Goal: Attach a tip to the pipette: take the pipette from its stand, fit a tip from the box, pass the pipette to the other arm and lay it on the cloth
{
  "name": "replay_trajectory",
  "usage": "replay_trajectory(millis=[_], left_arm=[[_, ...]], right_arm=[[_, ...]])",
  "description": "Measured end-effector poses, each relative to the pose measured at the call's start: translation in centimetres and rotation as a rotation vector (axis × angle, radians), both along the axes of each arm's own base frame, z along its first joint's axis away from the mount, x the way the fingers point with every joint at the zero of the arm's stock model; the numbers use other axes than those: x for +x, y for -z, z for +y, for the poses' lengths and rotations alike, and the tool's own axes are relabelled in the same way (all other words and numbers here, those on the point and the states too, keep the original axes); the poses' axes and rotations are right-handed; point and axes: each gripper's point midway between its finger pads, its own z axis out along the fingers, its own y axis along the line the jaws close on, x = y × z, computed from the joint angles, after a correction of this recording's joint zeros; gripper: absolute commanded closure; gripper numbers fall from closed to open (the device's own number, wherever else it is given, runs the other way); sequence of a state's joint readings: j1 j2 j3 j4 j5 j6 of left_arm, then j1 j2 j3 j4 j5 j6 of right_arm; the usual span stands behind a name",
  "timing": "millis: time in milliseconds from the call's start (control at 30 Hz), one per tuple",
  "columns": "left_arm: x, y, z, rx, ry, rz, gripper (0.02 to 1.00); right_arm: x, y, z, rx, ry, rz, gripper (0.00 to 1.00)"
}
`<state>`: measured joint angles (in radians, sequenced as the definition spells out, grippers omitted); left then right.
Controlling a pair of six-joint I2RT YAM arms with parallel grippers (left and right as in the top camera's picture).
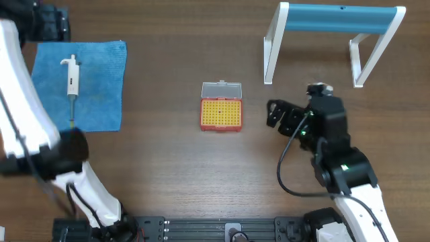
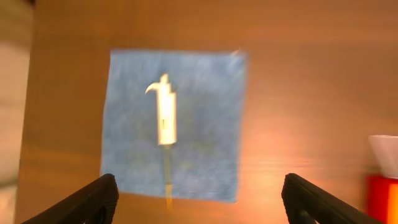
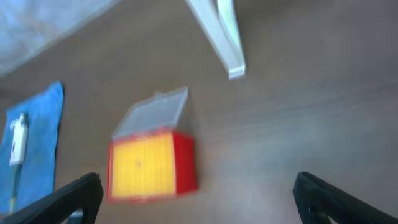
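Observation:
The white pipette (image 1: 71,79) lies on the blue cloth (image 1: 101,87) at the table's left, with a thin yellowish tip (image 1: 72,115) on its lower end. In the left wrist view the pipette (image 2: 165,117) rests on the cloth (image 2: 205,124), well below my left gripper (image 2: 199,205), which hovers open and empty above the cloth's near edge. The red tip box (image 1: 221,114), its yellow rack showing and its clear lid folded back, stands at the table's middle. My right gripper (image 1: 271,114) is open and empty just right of the tip box (image 3: 152,165).
The pipette stand (image 1: 336,20), a blue bar on white legs, is at the back right with nothing hanging on it. One white leg (image 3: 227,43) of it shows in the right wrist view. Bare wooden tabletop lies between cloth, box and stand.

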<state>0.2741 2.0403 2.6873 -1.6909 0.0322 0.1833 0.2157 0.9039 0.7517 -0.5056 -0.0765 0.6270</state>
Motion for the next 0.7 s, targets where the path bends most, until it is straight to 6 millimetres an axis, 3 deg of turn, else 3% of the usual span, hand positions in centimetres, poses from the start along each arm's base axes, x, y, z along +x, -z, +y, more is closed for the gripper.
replay_trajectory(millis=[67,167,233,267,333,433,500,567,633,700], left_arm=[[-1.7,-3.9,-3.8,-0.011,0.058,-0.103,0.159],[-5.5,-7.7,-10.1,-0.037,0.19,-0.196,0.161],[-9.7,-8.7,-14.4,-0.08,0.289,-0.212,0.161],[-11.2,-8.8,-15.5,-0.097,0.318,-0.212,0.161],[-17.0,-7.4,-18.2,-0.151,0.366,-0.171,0.161],[-24.5,-4.0,-18.9,-0.244,0.358,-0.137,0.161],[-26.8,-2.9,-18.6,-0.315,0.33,-0.175,0.159],[-27.8,-2.2,-18.3,-0.404,0.279,-0.265,0.161],[-27.5,-1.9,-18.2,-0.477,0.233,-0.36,0.161],[-27.2,-0.3,-17.7,-0.492,0.184,-0.384,0.161]], right_arm=[[0.3,-2.2,-1.1,-0.071,0.002,-0.109,0.027],[-1.2,-4.5,-2.1,-0.205,-0.051,-0.22,0.027],[-3.1,-5.2,-2.7,-0.293,-0.097,-0.251,0.027],[-4.5,-5.3,-3.0,-0.329,-0.116,-0.258,0.027],[-7.7,-5.7,-3.7,-0.397,-0.156,-0.292,0.027],[-11.7,-7.4,-4.0,-0.463,-0.203,-0.459,0.027],[-13.3,-8.0,-4.0,-0.502,-0.22,-0.573,0.027],[-13.8,-7.7,-4.0,-0.541,-0.233,-0.639,0.027],[-12.6,-7.1,-3.7,-0.568,-0.248,-0.628,0.027],[-10.8,-3.9,-3.6,-0.597,-0.291,-0.506,0.027]])
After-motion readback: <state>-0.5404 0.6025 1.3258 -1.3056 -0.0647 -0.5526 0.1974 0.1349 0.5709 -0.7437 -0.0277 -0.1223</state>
